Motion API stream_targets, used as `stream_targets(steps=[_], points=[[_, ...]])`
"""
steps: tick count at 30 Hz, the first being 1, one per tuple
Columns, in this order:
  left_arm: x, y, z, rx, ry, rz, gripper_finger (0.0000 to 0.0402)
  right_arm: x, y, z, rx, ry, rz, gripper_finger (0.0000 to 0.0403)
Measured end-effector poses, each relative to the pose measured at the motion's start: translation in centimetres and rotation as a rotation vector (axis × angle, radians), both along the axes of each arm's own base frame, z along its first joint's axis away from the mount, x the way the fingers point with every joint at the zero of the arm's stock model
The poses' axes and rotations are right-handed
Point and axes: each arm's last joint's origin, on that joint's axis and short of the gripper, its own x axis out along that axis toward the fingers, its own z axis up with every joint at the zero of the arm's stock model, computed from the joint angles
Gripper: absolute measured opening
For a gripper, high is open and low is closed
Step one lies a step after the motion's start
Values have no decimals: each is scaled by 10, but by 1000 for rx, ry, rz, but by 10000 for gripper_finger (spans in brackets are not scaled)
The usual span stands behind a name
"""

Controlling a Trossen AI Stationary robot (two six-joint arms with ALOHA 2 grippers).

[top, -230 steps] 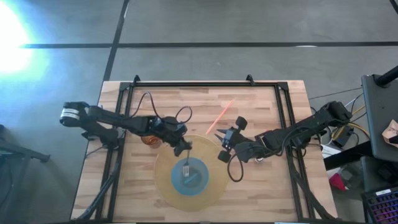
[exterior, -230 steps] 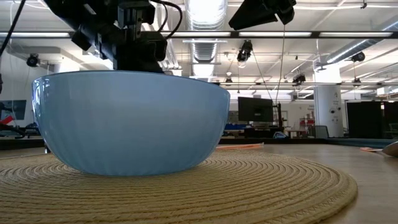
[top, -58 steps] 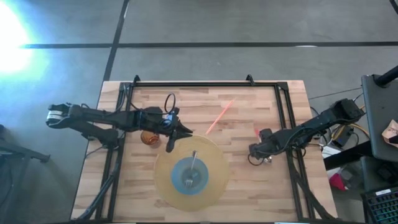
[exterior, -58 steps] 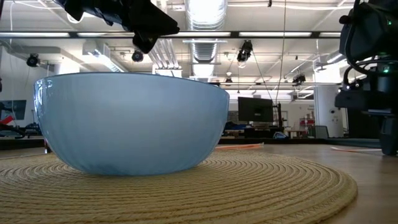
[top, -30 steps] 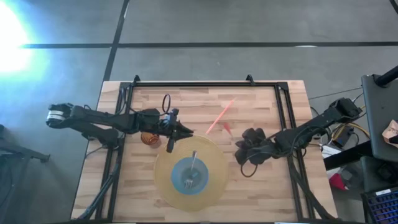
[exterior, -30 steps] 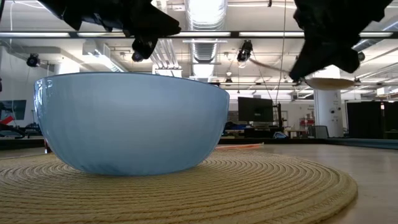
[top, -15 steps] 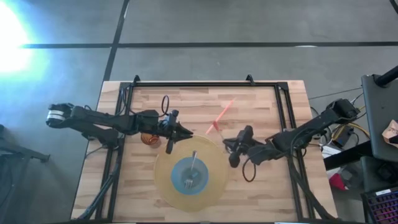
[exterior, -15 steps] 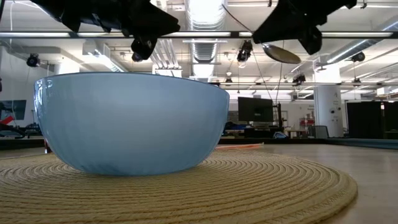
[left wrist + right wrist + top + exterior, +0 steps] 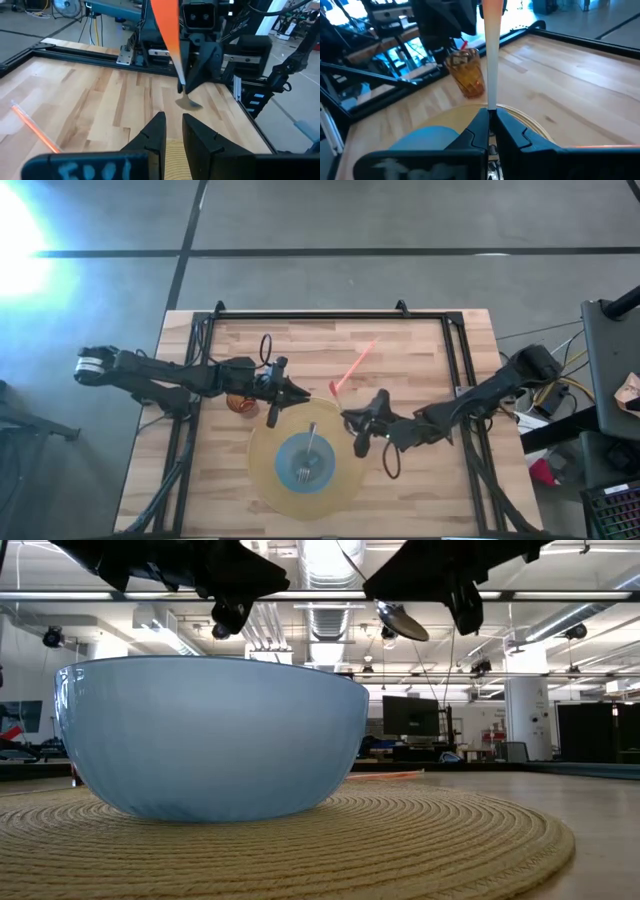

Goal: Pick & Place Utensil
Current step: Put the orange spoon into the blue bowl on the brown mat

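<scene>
- Shifting the right gripper (image 9: 358, 435) inward since a second ago: from over bare wood right of the woven mat (image 9: 262, 480) to above the mat's right edge, nearer the blue bowl (image 9: 290, 472).
- In the low view, carrying the spoon (image 9: 403, 622) from the far right to just right of the bowl's rim, still above it.
- Leaving the left gripper (image 9: 274, 408) where it was, over the mat's upper-left edge, beside the amber cup (image 9: 238, 402).
- Leaving the fork (image 9: 308, 448) in the bowl as before, and the orange straw (image 9: 358, 363) on the wood behind.
- Reaching in from the table's right side, right arm stretched long, wrist turned toward the bowl.
- Pinching the spoon's orange handle tight in the right gripper, handle standing up between the fingers (bowl end hanging down, clear of the table).
- Stretching from the left side, left arm nearly level.
- Holding nothing on the left, fingers a narrow gap apart.
</scene>
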Motion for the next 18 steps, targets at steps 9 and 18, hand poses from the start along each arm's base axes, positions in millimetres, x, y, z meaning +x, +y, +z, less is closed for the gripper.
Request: stream_targets(steps=[9, 18], points=[[1, 0, 4, 44, -20, -5, 55, 24, 8, 5, -140, -5, -59, 13], [1, 0, 7, 129, -54, -20, 56, 49, 18, 17, -306, 38, -105, 13]])
